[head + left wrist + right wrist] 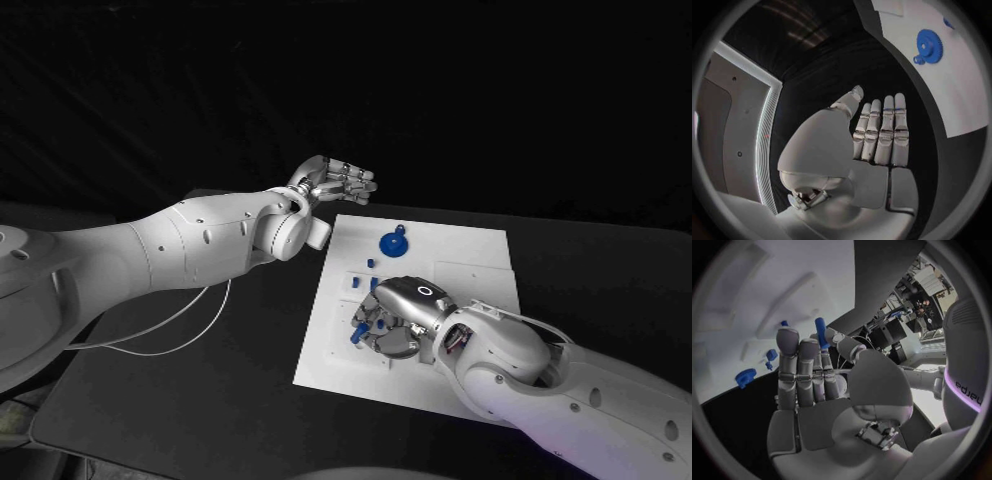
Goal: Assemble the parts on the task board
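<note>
Blue peg (821, 333) – pinched in right hand (817, 385)

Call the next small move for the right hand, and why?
Probably lower the blue peg toward its seat on the task board. The right hand pinches it at its fingertips over the board; the left hand hovers off the board's corner, holding nothing.

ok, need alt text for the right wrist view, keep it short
The right hand pinches a blue peg upright between thumb and fingers, above the white task board. A blue gear and other small blue parts sit on the board near its edge, beside the black table.
</note>
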Controlling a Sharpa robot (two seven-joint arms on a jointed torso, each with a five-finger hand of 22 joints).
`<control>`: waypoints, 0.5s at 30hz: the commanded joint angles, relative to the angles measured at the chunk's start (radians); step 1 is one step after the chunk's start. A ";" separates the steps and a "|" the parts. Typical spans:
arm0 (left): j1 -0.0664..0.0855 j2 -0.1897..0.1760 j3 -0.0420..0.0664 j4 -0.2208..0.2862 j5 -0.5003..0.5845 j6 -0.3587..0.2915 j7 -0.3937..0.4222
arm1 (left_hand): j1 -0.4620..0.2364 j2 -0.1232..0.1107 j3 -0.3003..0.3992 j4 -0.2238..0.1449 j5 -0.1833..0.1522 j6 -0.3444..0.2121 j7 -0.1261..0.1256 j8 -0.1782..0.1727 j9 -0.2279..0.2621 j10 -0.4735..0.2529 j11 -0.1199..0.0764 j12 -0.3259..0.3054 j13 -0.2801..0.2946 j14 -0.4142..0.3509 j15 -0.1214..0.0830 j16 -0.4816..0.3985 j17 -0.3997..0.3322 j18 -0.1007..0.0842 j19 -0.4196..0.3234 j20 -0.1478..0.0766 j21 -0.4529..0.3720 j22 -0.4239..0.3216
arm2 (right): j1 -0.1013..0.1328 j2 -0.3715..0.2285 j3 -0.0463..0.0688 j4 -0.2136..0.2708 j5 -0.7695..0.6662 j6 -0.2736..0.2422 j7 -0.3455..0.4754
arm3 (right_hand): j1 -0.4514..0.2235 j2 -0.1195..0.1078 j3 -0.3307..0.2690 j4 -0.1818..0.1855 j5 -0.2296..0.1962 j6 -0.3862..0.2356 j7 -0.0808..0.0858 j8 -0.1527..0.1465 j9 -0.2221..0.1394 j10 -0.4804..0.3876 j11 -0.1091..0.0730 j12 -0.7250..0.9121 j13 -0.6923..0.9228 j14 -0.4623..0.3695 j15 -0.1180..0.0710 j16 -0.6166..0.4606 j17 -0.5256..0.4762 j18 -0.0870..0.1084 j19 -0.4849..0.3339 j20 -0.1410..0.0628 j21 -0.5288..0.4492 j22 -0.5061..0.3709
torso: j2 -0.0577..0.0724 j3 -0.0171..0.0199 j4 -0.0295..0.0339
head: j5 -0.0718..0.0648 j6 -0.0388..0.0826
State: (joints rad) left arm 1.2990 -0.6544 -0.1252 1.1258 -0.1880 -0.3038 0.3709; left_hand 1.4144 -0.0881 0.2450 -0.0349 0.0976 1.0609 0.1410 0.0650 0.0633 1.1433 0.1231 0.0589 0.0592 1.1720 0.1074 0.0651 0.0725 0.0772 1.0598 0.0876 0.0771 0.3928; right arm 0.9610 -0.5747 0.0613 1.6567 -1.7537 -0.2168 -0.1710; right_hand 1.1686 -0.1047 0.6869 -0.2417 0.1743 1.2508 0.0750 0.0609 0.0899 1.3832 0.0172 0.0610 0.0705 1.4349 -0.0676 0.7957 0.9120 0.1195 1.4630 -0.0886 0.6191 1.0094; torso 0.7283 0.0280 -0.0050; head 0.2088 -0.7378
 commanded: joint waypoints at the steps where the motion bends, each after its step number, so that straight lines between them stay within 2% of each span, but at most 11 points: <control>1: 0.000 0.002 0.001 0.003 0.002 0.016 0.008 | 0.001 0.006 0.000 0.002 -0.002 -0.002 -0.003 -0.003 0.000 0.002 -0.002 -0.001 -0.001 -0.001 0.003 -0.004 0.000 0.002 -0.004 0.004 -0.003 -0.001 | -0.001 0.002 -0.002 -0.001 -0.040 0.018 0.002 | 0.008 0.016 -0.002 -0.003 0.003 0.006 0.000 0.004 0.000 0.015 -0.005 0.003 0.000 -0.001 -0.004 -0.004 0.001 0.015 0.042 -0.005 0.001 0.003 | -0.001 -0.0003 -0.0007 | 0.001 0.000; 15: 0.000 0.001 0.000 0.003 0.002 0.019 0.006 | -0.001 0.006 0.000 0.003 -0.002 -0.004 -0.003 -0.002 0.000 0.000 -0.001 -0.001 0.000 -0.003 0.004 -0.004 0.000 0.002 -0.005 0.005 -0.003 -0.004 | -0.001 0.000 -0.004 0.001 -0.056 0.048 -0.006 | 0.008 0.018 -0.003 -0.004 0.000 0.006 0.001 0.004 0.000 0.014 -0.005 0.003 0.000 -0.001 -0.004 -0.005 0.001 0.016 0.043 -0.005 -0.002 0.004 | -0.001 0.0000 -0.0007 | 0.004 -0.005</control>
State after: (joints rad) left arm 1.2984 -0.6548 -0.1253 1.1262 -0.1881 -0.2995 0.3703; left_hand 1.4144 -0.0881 0.2450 -0.0350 0.0976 1.0609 0.1410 0.0650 0.0633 1.1433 0.1231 0.0589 0.0592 1.1719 0.1074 0.0651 0.0726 0.0772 1.0598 0.0876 0.0771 0.3901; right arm 0.9607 -0.5750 0.0573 1.6559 -1.7854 -0.1913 -0.1741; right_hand 1.1688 -0.1048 0.6843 -0.2442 0.1733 1.2522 0.0767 0.0612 0.0887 1.3887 0.0157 0.0611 0.0703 1.4366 -0.0659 0.7956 0.9119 0.1195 1.4648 -0.0869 0.6193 1.0121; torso 0.7274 0.0277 -0.0058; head 0.2126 -0.7423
